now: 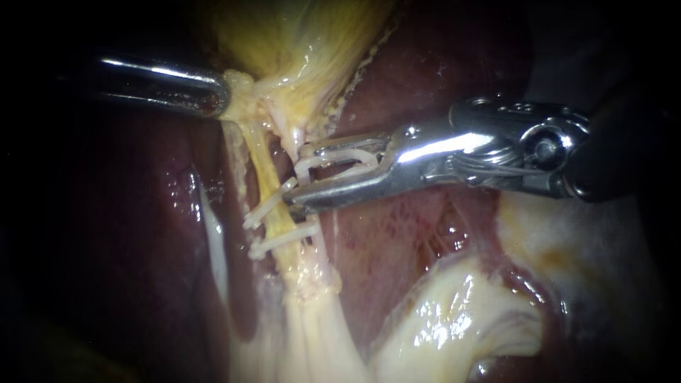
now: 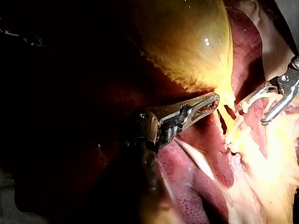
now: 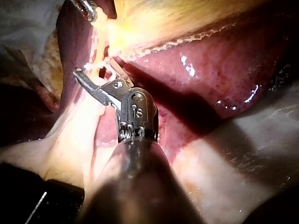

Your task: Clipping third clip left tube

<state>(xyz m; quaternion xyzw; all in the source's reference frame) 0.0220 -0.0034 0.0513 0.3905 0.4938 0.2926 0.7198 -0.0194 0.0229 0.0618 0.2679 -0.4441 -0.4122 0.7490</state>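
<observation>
Liver (image 1: 425, 64): dark red and glossy. It lies behind and on both sides of everything else, and the right wrist view shows a broad wet stretch of it.

Gallbladder (image 1: 298, 35): yellow-green, lifted off the liver, narrowing downward into a pale stringy neck.

Pale tissue (image 1: 454, 319): cream folds low in the endoscope view, below my right instrument.

Right instrument (image 1: 299, 177): my shaft comes in from the right, level across the liver. Its hand stands apart, and both jaws hold a white loaded clip (image 1: 340, 157) between them. The tips lie just beside the left tube on its right side. The lower tip is close to the upper of the 2 set clips. I cannot tell whether the tube sits inside the clip's mouth.

Left instrument (image 1: 221, 98): my shaft comes in from the left, high in the endoscope view. Its hand is together, clamped on the gallbladder at the edge of the neck.

Left tube (image 1: 264, 167): a thin yellow strand running down from the gallbladder's neck, stretched taut by my left instrument.

Upper clip (image 1: 268, 209): white, set slantwise across the left tube.

Lower clip (image 1: 280, 242): white, just below the upper clip and lying parallel to it across the same tube.
</observation>
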